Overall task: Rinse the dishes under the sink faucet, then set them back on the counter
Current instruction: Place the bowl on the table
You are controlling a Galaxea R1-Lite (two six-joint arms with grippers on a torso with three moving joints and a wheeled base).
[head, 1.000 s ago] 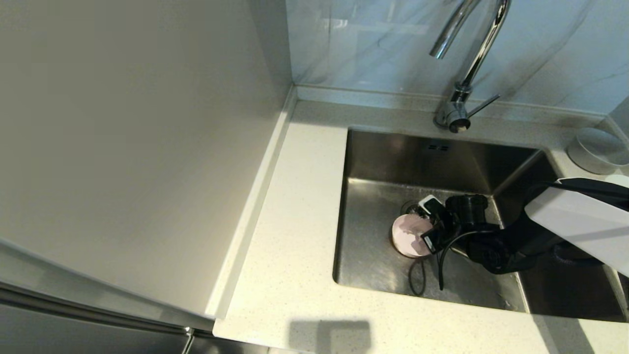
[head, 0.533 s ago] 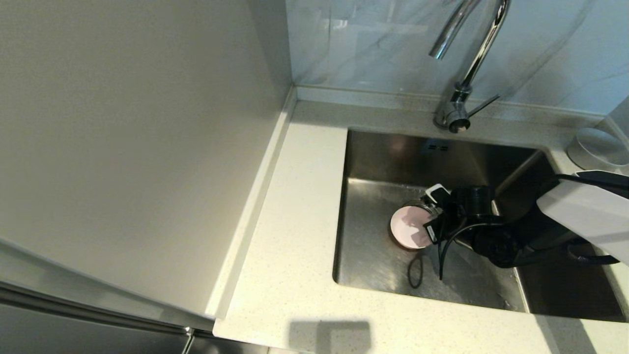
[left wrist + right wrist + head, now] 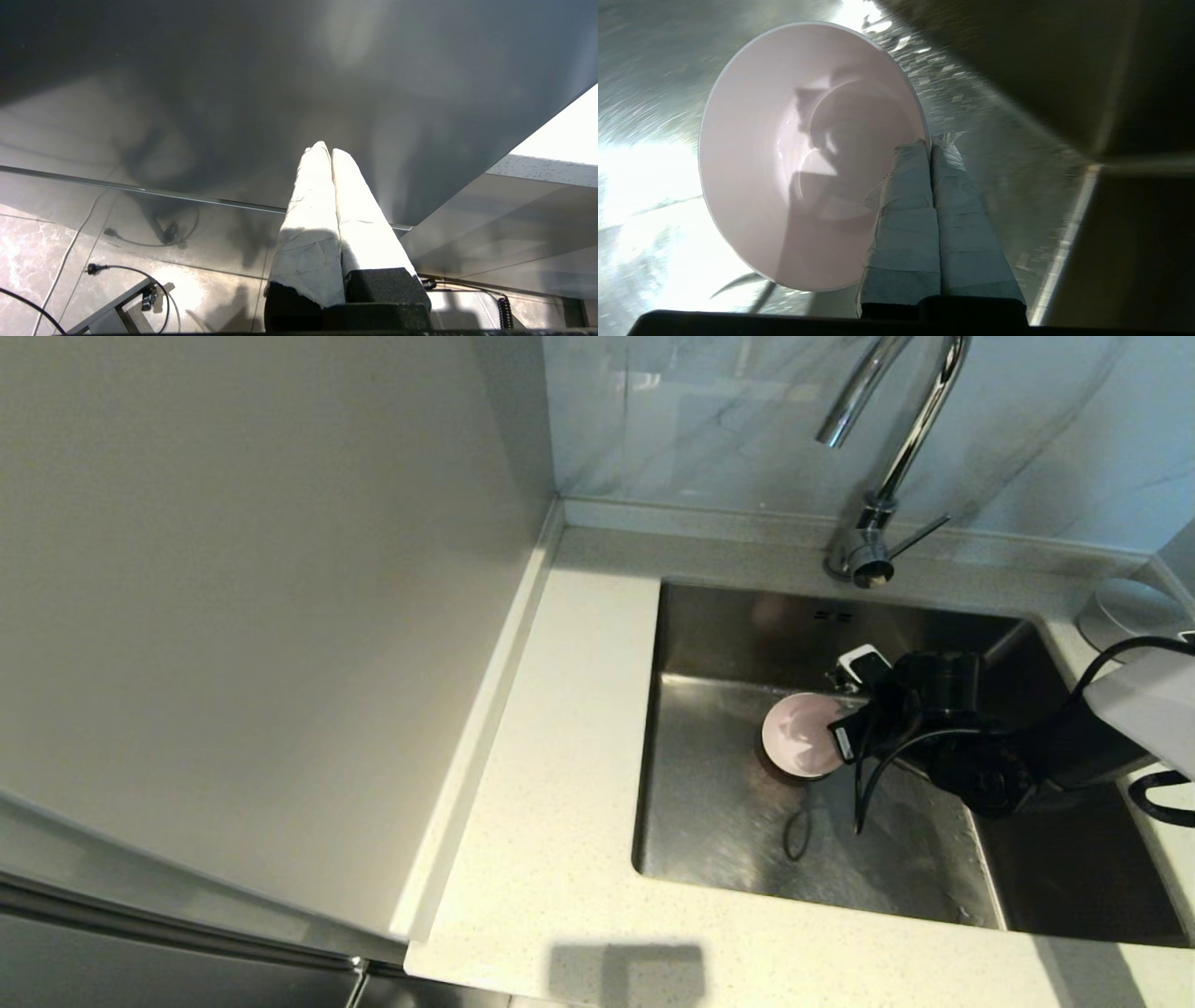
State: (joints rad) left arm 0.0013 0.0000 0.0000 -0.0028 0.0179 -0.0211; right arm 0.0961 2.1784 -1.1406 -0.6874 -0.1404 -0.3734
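My right gripper (image 3: 845, 709) (image 3: 930, 142) is inside the steel sink (image 3: 719, 812), shut on the rim of the pale pink bowl (image 3: 801, 735) (image 3: 803, 154). One finger lies inside the bowl, the other outside it. The bowl hangs tilted above the sink floor, its hollow facing up. The chrome faucet (image 3: 887, 448) rises behind the sink, its spout above and slightly behind the bowl; no water shows. A pale grey bowl (image 3: 1125, 616) sits on the counter (image 3: 560, 784) at the far right. The white bowl is hidden. My left gripper (image 3: 325, 150) is parked left of the counter, fingers together, holding nothing.
A beige wall panel (image 3: 261, 616) fills the left side. The counter's raised rim (image 3: 747, 523) runs along the back under a marbled backsplash. A black cable (image 3: 864, 793) dangles from my right wrist into the sink. Floor tiles and cords (image 3: 117, 270) show in the left wrist view.
My right gripper has lifted the pink bowl off the sink floor and carried it up and toward the back, nearer the faucet. The left arm has not moved.
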